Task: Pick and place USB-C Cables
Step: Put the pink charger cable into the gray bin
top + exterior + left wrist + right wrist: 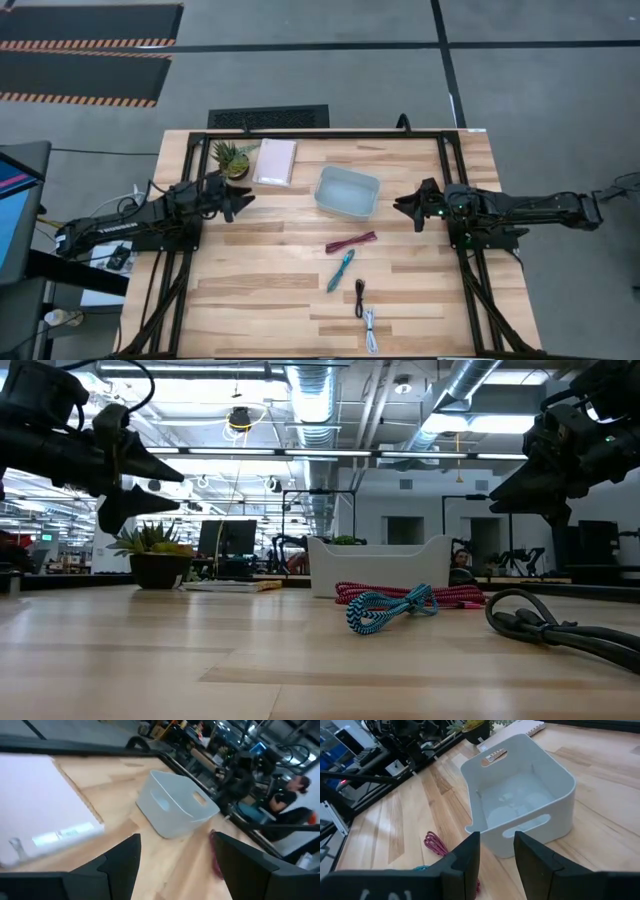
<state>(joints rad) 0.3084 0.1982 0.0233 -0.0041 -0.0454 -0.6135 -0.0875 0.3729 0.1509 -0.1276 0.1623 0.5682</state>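
— High view first: what do we have at the two claws?

— We see the left gripper [243, 200] raised over the wooden table [260, 290], its fingers parted with nothing between them. Just behind it stand the small green plant [229, 157] and the pale pink notebook [275, 161]. The right gripper [404, 207] faces it from the opposite side, fingers also spread and holding nothing.

— And between them?

— We find the light grey tray [347, 191] between the two claws, a little nearer the right one, and it has nothing in it. In the right wrist view the tray [520, 795] sits just ahead of that claw's fingers [465, 857], which stand apart.

— Where are the cables?

— All four lie on the table, none in the tray. We place the maroon-pink cable [350, 241] nearest the tray, in front of and to the inner side of the right gripper. The teal cable [340, 270] lies just beyond it, further from both claws. The black cable [359, 296] and the white cable [370, 331] sit further still, toward the table's front edge, well apart from either claw.

— Does the low view agree?

— We see the left gripper [165, 485] and the right gripper [500, 495] both hanging clear above the surface, with the teal cable [385, 608] lying against the maroon-pink one [400, 593] in front of the tray [375, 565].
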